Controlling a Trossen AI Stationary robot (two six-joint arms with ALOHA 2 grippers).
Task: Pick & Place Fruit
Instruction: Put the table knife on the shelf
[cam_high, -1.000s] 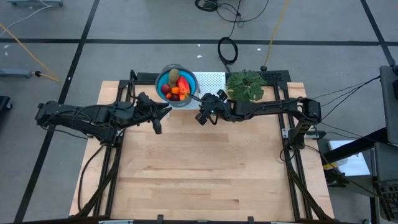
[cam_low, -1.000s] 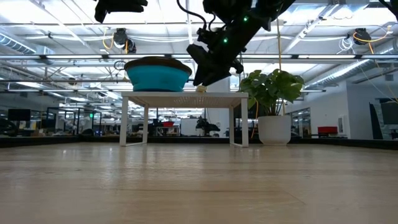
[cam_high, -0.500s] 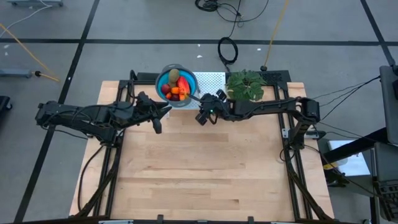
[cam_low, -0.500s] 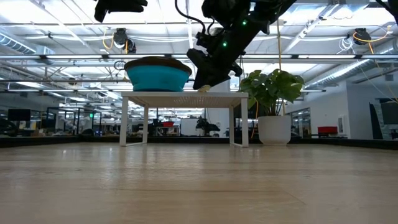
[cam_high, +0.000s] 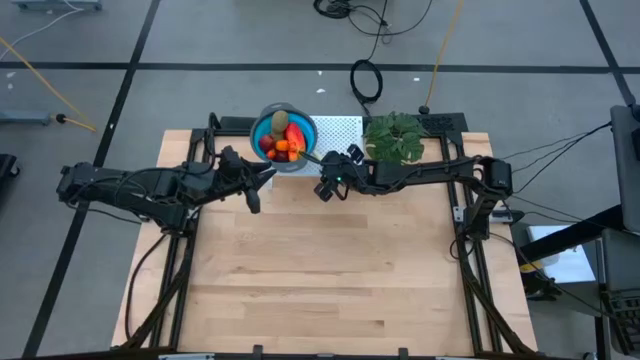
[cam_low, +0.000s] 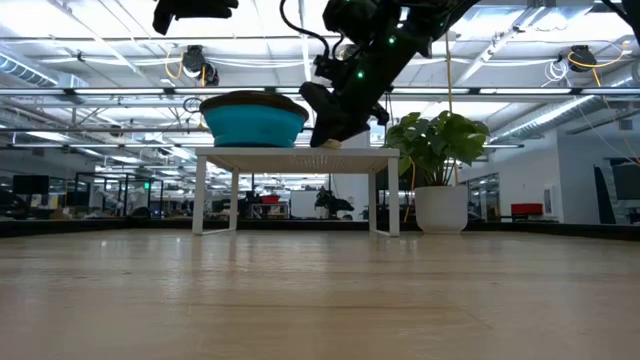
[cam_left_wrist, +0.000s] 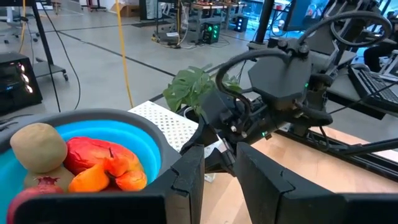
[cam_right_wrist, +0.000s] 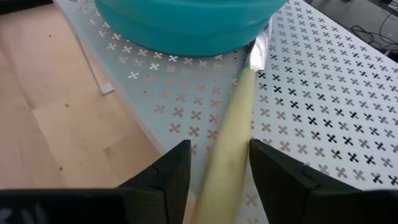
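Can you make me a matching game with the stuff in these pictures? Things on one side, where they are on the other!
Things:
1. fruit
2. knife
3. plant
4. blue bowl

Places:
A. on the white stand, on the side away from the plant
B. between the right gripper's fingers
C. piled in the bowl
D. beside the white stand

Pairs: 1-C, 2-B, 3-D, 4-A

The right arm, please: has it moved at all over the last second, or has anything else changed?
Barely: the right tool dipped slightly, its fingers still straddling the knife on the white stand. The left tool, bowl and fruit stayed put.
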